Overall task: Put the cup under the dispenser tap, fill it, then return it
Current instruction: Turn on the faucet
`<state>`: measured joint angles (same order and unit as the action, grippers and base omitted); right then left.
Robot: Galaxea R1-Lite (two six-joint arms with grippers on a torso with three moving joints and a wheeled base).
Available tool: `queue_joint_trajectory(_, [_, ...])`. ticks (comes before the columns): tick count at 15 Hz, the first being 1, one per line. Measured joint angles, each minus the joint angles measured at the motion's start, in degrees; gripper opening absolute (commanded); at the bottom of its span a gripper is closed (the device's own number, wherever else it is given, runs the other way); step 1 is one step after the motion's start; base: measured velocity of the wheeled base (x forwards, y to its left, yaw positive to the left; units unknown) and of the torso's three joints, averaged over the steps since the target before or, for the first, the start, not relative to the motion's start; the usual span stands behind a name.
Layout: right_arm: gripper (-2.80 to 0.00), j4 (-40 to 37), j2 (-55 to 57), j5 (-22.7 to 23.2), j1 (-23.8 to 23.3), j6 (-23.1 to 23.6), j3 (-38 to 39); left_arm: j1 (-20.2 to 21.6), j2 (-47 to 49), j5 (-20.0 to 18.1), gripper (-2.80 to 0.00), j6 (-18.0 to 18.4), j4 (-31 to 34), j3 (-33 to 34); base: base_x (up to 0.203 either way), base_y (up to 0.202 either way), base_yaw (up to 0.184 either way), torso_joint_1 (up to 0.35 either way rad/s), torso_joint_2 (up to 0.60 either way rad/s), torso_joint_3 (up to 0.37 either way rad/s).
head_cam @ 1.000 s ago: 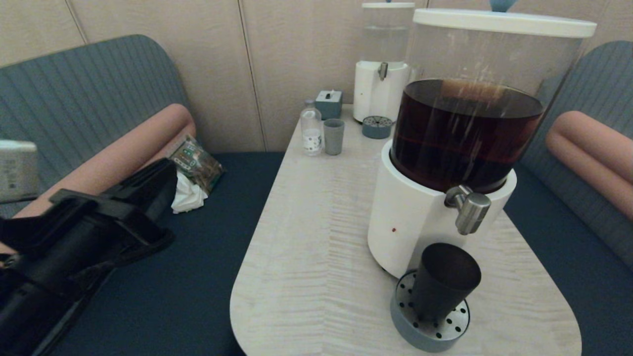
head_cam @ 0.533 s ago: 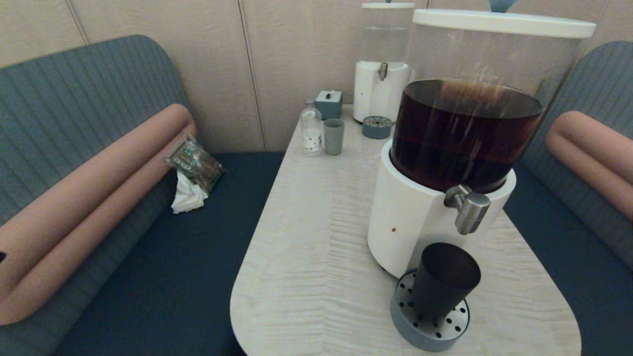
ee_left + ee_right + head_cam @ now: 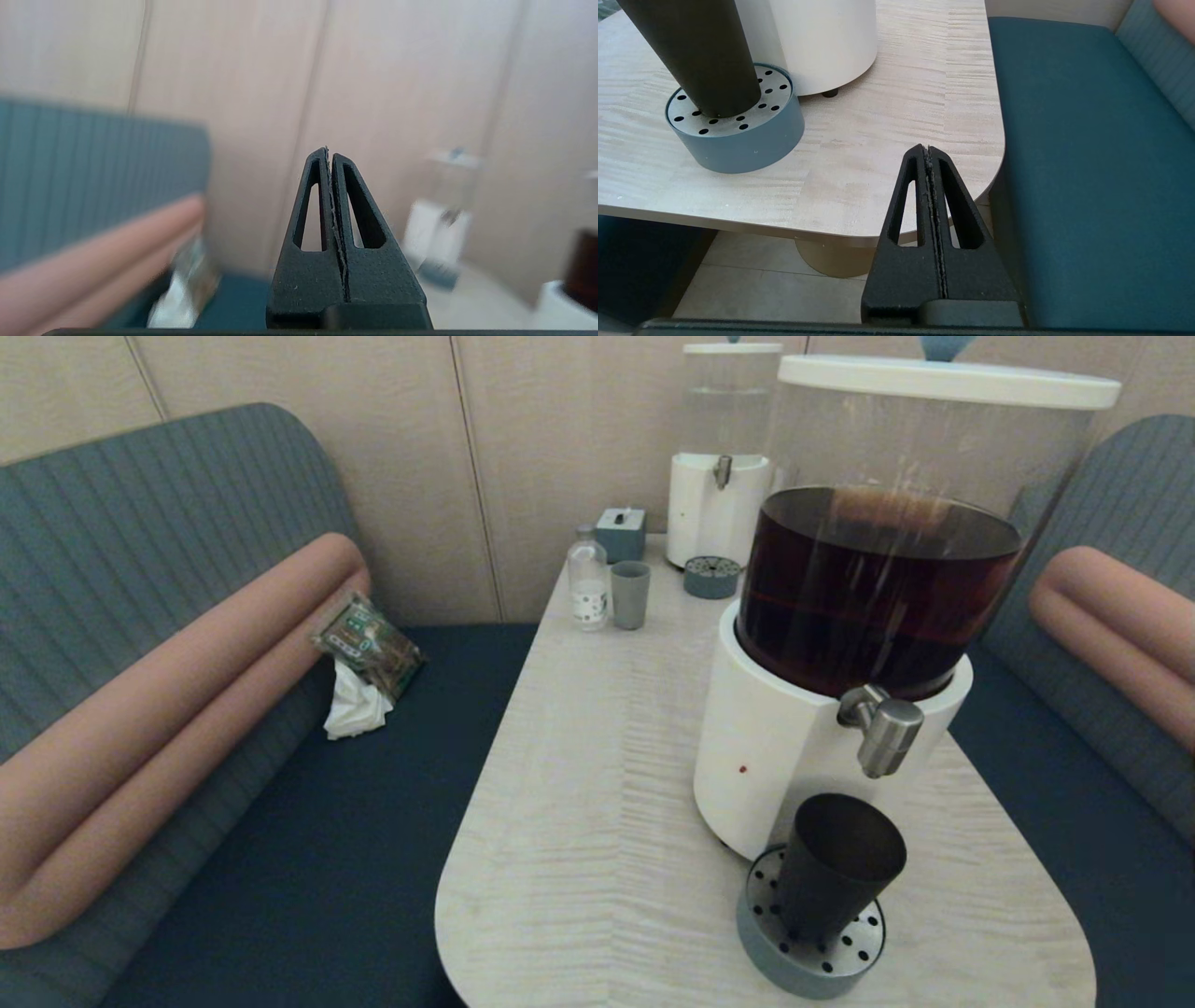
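The black cup [image 3: 838, 864] stood upright on the perforated drip tray [image 3: 808, 947], directly below the dispenser tap [image 3: 882, 729], at the near end of the table [image 3: 597, 821]. The left gripper [image 3: 330, 156], fingers pressed together and empty, pointed tilted upward toward the wall beside the bench seat. The right gripper [image 3: 927, 151], likewise closed on nothing, hung low off the table's corner.
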<state>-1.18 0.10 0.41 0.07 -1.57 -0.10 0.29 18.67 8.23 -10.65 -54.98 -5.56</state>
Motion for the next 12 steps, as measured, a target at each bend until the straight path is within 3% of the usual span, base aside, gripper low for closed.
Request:
queue_joint_trajectory(3, [-2.80,-0.02,0.00,-0.12,0.00,-0.07,0.00,0.12,-7.41,-3.76,-2.80,1.19,1.62,0.06,0.000,0.000,0.000,0.000,0.00,0.000])
queue_joint_trajectory(5, [-2.80,-0.02,0.00,-0.12,0.00,-0.11,0.00,0.12,-11.56,-7.35,-2.80,4.15,6.01,0.73,0.000,0.000,0.000,0.000,0.00,0.000])
queue_joint_trajectory(8, [-2.80,-0.09,0.00,-0.03,0.00,0.09,0.00,0.12,-16.61,-9.77,-2.80,14.43,17.63,4.27,0.000,0.000,0.000,0.000,0.00,0.000])
queue_joint_trajectory(12, [-2.80,-0.11,0.00,-0.06,0.00,0.06,0.00,0.12,-18.45,-7.90,-2.80,17.33,38.66,5.39,0.000,0.000,0.000,0.000,0.00,0.000])
